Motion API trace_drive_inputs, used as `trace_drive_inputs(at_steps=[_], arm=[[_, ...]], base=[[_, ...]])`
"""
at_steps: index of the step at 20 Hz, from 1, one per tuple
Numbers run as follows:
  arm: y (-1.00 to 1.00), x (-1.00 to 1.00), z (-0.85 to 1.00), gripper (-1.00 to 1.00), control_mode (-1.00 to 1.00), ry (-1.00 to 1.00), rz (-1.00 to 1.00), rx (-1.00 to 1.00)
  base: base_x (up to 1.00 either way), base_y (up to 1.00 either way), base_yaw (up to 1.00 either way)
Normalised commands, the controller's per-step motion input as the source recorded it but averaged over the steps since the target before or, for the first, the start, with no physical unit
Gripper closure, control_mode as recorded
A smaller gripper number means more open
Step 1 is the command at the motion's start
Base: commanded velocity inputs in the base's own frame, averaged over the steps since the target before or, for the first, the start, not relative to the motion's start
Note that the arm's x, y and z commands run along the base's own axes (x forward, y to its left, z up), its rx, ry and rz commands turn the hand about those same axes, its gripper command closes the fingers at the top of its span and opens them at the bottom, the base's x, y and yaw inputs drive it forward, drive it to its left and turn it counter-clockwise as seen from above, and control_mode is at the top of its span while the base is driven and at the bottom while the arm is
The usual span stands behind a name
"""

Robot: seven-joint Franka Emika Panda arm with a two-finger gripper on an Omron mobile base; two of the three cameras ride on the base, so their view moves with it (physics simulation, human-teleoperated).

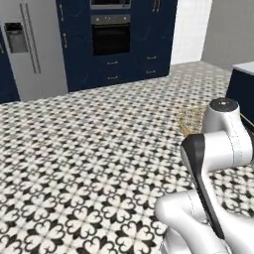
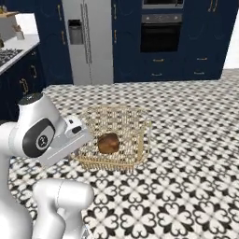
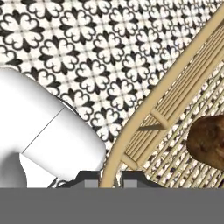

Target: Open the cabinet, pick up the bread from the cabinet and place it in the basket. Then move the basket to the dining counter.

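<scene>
My gripper was clamped shut on the near-left rim of the basket, rim running between my fingertips and away to the far right. The bread sat inside the basket, right of my fingers and just past the rim. Basket hung above the patterned floor. The arm was folded low, wrist bent toward the basket. Dining counter lay far right, well apart.
</scene>
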Motion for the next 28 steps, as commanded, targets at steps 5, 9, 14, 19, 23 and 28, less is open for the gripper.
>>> trace_drive_inputs(at_steps=[5,9,14,19,23,28], arm=[[0.0,0.0,0.0,1.0,1.0,0.0,0.0,0.0],[0.0,0.0,0.0,1.0,1.0,0.0,0.0,0.0],[0.0,0.0,0.0,1.0,1.0,0.0,0.0,0.0],[0.0,0.0,0.0,1.0,1.0,0.0,0.0,0.0],[0.0,0.0,0.0,1.0,1.0,0.0,0.0,0.0],[0.0,0.0,0.0,1.0,1.0,0.0,0.0,0.0]], base=[[0.47,0.11,-0.81],[1.0,0.73,-0.52],[1.0,0.56,-0.5],[1.0,0.45,-0.48],[1.0,0.28,-0.36],[1.0,0.0,-0.13]])
